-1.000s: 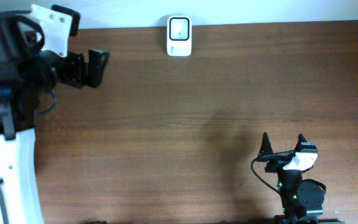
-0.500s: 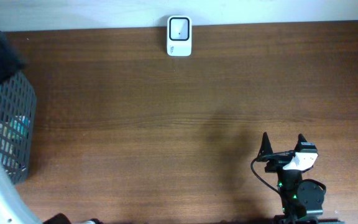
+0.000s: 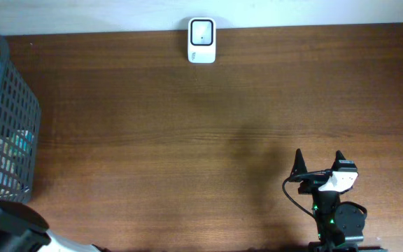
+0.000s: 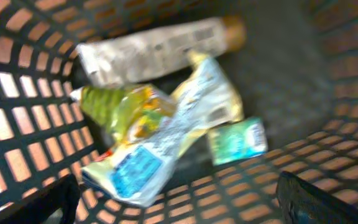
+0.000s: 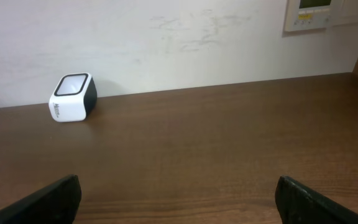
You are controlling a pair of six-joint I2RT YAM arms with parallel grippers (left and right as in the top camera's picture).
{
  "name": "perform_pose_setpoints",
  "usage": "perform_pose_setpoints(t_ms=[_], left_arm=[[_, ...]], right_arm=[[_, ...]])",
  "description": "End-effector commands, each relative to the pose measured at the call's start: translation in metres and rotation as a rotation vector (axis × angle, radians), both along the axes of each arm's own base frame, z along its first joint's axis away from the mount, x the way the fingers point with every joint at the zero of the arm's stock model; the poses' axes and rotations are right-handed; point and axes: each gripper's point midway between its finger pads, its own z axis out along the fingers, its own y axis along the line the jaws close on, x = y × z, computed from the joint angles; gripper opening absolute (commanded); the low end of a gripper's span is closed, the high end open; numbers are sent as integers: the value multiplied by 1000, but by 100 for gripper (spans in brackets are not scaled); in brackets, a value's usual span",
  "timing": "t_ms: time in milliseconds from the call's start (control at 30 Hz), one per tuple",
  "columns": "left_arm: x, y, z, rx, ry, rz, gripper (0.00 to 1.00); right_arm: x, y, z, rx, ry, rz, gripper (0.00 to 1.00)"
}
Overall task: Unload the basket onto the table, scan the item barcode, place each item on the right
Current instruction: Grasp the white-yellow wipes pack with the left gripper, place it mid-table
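Observation:
The left wrist view looks down into a dark mesh basket [image 4: 17, 99] holding several packaged items. They are a long white packet [image 4: 160, 46], a crinkled yellow-and-blue bag [image 4: 148, 143] and a small green packet [image 4: 238, 140]. My left gripper [image 4: 179, 208] hangs open above them, and its fingertips [image 4: 42, 205] touch nothing. The white barcode scanner [image 3: 201, 40] stands at the table's far edge and also shows as a white scanner [image 5: 73, 98] in the right wrist view. My right gripper [image 3: 319, 162] rests open and empty near the front right.
The basket [image 3: 5, 119] stands at the table's left edge. Part of the left arm [image 3: 12, 224] shows at the bottom left corner. A pale wall [image 5: 179, 37] runs behind the table, with a wall panel [image 5: 312, 12] at the upper right.
The left arm has swung from the upper left, over the basket, down to the lower left corner, uncovering the basket. The right arm has not moved.

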Motion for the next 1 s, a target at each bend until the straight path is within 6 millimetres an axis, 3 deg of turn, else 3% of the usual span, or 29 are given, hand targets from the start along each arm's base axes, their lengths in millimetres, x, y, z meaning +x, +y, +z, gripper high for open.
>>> perform_pose_setpoints(t_ms=[0,233,400,433,500,533,567,633,733,800,867,967], left_arm=[[-28,13,-31,-62,111,-12,99],[-44,8,-111,-143,208,-93,97],[-44,-5,-163,-187,194,-155,96],[-45,-6,-169,-186,193,-154,91],[-42,-4,-169,-176,185,-155,52],[-42,-3,-168,-173,184,-155,38],[-40,-2,-166,-170,177,-156,34],[-31,0,-154,-169,138,-166,31],[-16,10,-115,-138,84,-178,16],[-1,15,-57,-74,47,-197,13],[9,13,-17,-22,14,-220,13],[33,-9,59,82,-77,-295,13]], right_arm=[[0,-3,-3,0,2,-18,99],[0,-3,-3,0,2,-18,99],[0,-3,-3,0,2,-18,99],[0,-3,-3,0,2,-18,99],[0,-3,-3,0,2,-18,99],[0,-3,-3,0,2,-18,99],[0,-3,-3,0,2,-18,99],[0,-3,-3,0,2,-18,99],[0,-3,-3,0,2,-18,99],[0,-3,-3,0,2,-18,99],[0,-3,-3,0,2,-18,99],[0,-3,-3,0,2,-18,99]])
